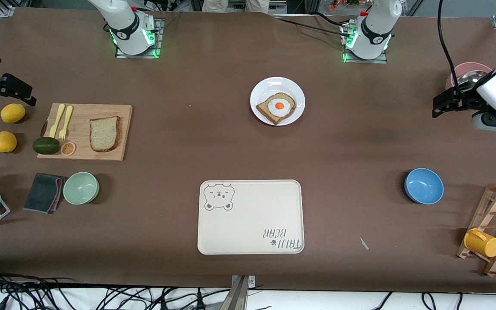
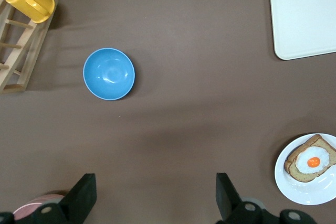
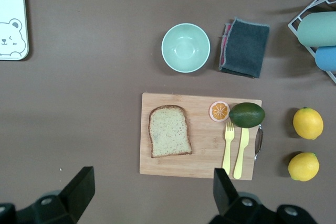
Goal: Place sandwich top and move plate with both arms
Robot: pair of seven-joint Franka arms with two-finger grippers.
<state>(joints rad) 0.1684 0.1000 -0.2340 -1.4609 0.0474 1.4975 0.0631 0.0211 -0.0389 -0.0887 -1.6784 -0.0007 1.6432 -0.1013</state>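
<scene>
You have the sandwich top (image 1: pixel 104 134) lying flat on the wooden cutting board (image 1: pixel 85 155) at the right arm's end of the worktop (image 1: pixel 213 146), untouched. Sharing the board are a yellow fork (image 1: pixel 65 123), a yellow knife (image 1: pixel 57 120), an avocado (image 1: pixel 46 145) and an orange slice (image 1: pixel 67 148). Two lemons (image 1: pixel 13 113) sit just off the board's outer end, and a pale green bowl (image 1: pixel 81 187) lies nearer the front camera, beside a dark cloth (image 1: pixel 43 192).

The plate (image 1: pixel 263 89) sits mid-worktop, closer to the left arm's base, carrying the toast with a fried egg (image 1: pixel 276 106). The bear tray (image 1: pixel 250 217) lies nearer the camera than the plate.

Your right gripper (image 3: pixel 149 195) hovers over the worktop beside the cutting board, jaws spread wide and empty — your left gripper (image 2: pixel 155 198) likewise, wide and empty, near the pink bowl (image 1: pixel 467 72). A blue bowl (image 1: pixel 423 185) and a rack holding a yellow cup (image 1: pixel 482 242) lie at that end.
</scene>
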